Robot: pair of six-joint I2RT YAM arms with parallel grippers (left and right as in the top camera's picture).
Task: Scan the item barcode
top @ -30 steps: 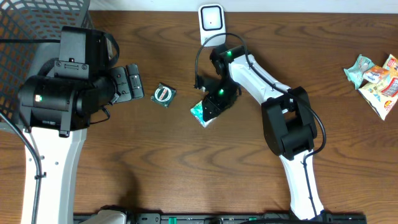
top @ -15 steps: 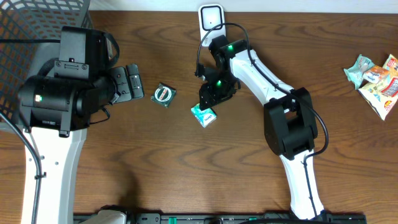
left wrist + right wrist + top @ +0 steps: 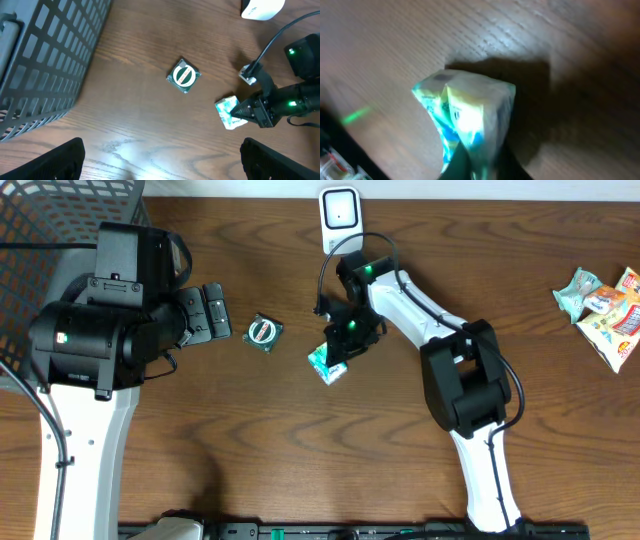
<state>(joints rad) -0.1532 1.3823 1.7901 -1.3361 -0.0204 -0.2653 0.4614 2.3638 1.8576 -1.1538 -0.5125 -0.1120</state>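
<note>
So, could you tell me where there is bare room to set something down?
Bare wood: between the right arm and the snack packets, and in front between it and the left arm. Crowded: around the scanner, the round green item and the packet in the right hand.

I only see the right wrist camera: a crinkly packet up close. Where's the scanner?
Observer: The white scanner stands at the far edge of the table, beyond the right gripper pinching your green and white packet.
Operator: Are there other things to scan?
Observer: Yes, a small green packet with a round label lies to its left.
Operator: What's the other arm doing?
Observer: The left gripper hovers open beside a plastic basket.
</note>
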